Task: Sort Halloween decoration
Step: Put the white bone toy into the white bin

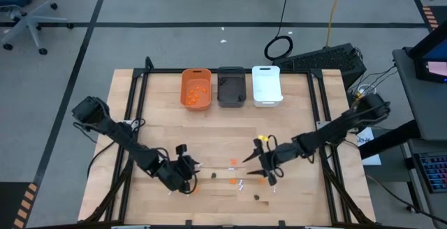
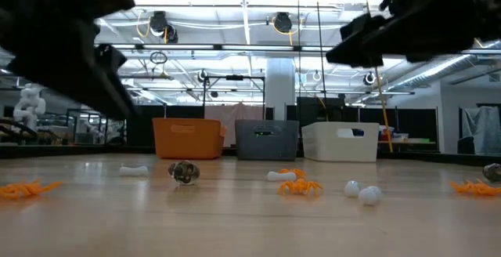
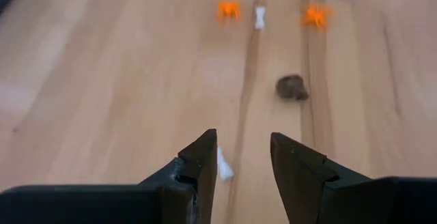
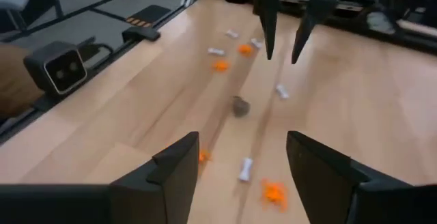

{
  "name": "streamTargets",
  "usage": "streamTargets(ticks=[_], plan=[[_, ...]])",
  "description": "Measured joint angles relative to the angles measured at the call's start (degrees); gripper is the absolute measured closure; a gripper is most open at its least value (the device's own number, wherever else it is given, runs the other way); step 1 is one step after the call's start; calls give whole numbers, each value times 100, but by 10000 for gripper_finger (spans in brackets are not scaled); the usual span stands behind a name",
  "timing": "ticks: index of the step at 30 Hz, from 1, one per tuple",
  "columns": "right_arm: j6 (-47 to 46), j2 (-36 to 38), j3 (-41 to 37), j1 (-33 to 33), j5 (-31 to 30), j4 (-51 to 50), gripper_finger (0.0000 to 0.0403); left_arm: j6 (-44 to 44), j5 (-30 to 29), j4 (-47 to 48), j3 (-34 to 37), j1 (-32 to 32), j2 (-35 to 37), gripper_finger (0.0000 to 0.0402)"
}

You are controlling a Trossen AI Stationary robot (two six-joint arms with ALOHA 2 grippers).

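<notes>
My right gripper hangs spread and empty over the near middle of the pale wooden table, above a small white plastic bone and an orange plastic spider. My left gripper hovers parted, holding nothing. Descending off-centre, I risk flicking the bone aside or pinching both pieces together.

Probably lab: ceiling strip lights

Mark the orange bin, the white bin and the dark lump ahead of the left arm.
orange bin (image 1: 196, 89): high view, on its floor among orange pieces.
white bin (image 1: 266, 85): high view, on its bare floor.
dark lump (image 3: 292, 87): left wrist view, on its middle.
</notes>
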State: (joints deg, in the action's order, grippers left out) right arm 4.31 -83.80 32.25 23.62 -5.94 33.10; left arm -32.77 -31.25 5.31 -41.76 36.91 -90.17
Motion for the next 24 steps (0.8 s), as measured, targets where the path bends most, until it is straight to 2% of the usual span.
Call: streamTargets(ticks=[8, 14, 24], plan=[[-64, -711, 0, 89, -4, 884, 200, -249, 144, 131, 4, -25, -687, 275], [-166, -698, 0, 87, -5, 909, 200, -438, 195, 50, -9, -18, -903, 320], [-170, -687, 0, 87, -5, 890, 200, -116, 564, -495, -64, -95, -936, 380]])
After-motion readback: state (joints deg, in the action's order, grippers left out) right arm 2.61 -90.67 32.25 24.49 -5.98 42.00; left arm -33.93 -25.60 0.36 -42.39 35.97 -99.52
